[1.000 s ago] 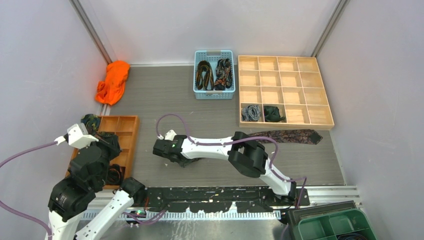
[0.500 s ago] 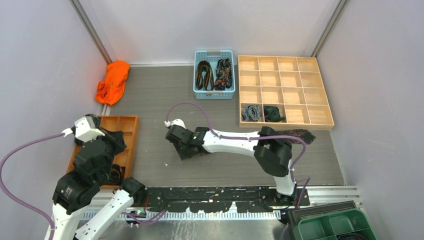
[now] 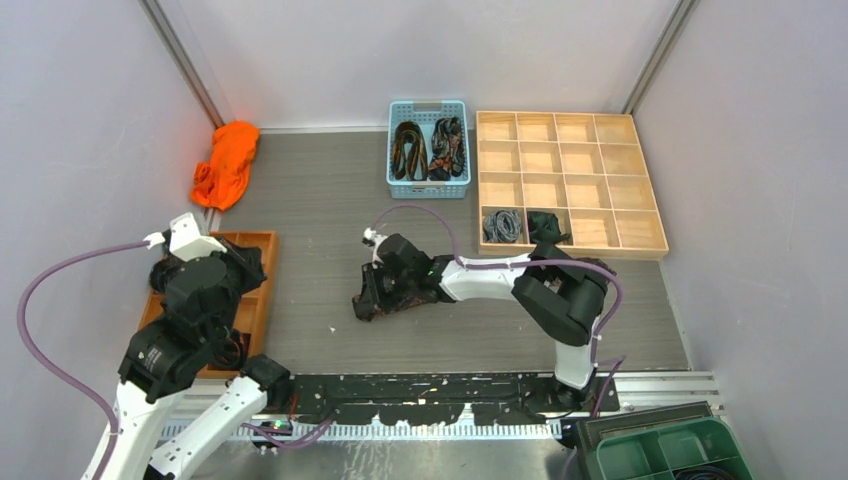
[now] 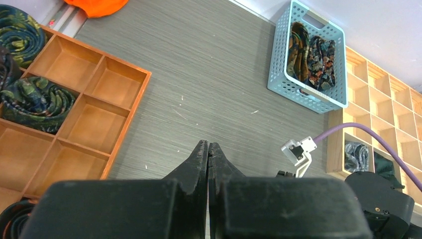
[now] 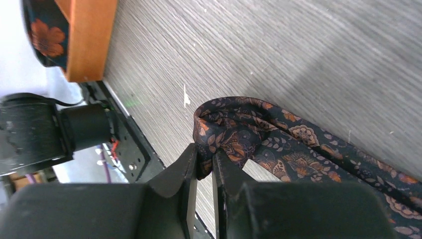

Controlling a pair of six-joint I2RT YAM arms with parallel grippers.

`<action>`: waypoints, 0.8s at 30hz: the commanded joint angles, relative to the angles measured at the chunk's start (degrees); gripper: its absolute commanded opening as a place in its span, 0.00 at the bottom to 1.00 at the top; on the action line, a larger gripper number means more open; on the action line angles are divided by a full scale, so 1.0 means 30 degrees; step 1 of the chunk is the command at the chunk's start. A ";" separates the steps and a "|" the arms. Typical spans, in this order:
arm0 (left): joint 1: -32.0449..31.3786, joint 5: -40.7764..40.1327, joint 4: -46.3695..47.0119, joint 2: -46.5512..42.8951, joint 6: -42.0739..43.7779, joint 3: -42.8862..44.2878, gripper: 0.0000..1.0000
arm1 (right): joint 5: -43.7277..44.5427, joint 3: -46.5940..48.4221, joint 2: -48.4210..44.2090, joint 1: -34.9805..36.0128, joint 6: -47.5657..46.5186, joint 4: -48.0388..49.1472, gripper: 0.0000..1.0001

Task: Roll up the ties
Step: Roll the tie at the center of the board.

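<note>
the right pincer (image 5: 205, 160) is clenched on the brown paisley tie (image 5: 259, 137), its two fingers nipping the folded end low over the table (image 5: 318, 45). the pinched bit of cloth sits between the fingers and cannot be seen. from the pincer the tie trails back toward the wrist and runs off the lower right of the wrist view, so its length is cut off. from above, only a dark bunch shows at the fingertips. the rest lies under the right forearm, its far end hidden. beyond the fingertips, off to one side, a corner of the brown tray (image 5: 87, 37) shows with a floral tie (image 5: 47, 35) at its edge, mostly cropped.

the left pincer (image 4: 208, 149) is clenched on nothing, fingers pressed together, held off the table. to its left the brown tray holds coiled ties (image 4: 35, 97), partly cut by the frame. ahead and to its right is the blue basket (image 4: 304, 94) of loose ties (image 4: 313, 50). farther right is the pale grid box (image 4: 370, 84), with a grey roll (image 3: 502, 225) and a dark roll (image 3: 545, 227), small and dim.
</note>
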 commanded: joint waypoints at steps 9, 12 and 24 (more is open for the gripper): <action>0.0081 0.1224 0.2676 0.1544 0.0157 -0.0325 0.00 | -0.4092 -0.3481 0.0167 -0.2186 0.4002 0.9060 0.20; 0.0074 0.1364 0.2829 0.1722 0.0126 -0.0468 0.00 | -0.4344 -0.4599 0.0467 -0.2422 0.4886 1.0870 0.20; 0.0082 0.2101 0.3375 0.2134 0.0010 -0.1248 0.00 | -0.3389 -0.6946 0.0086 -0.3367 0.5167 1.1928 0.24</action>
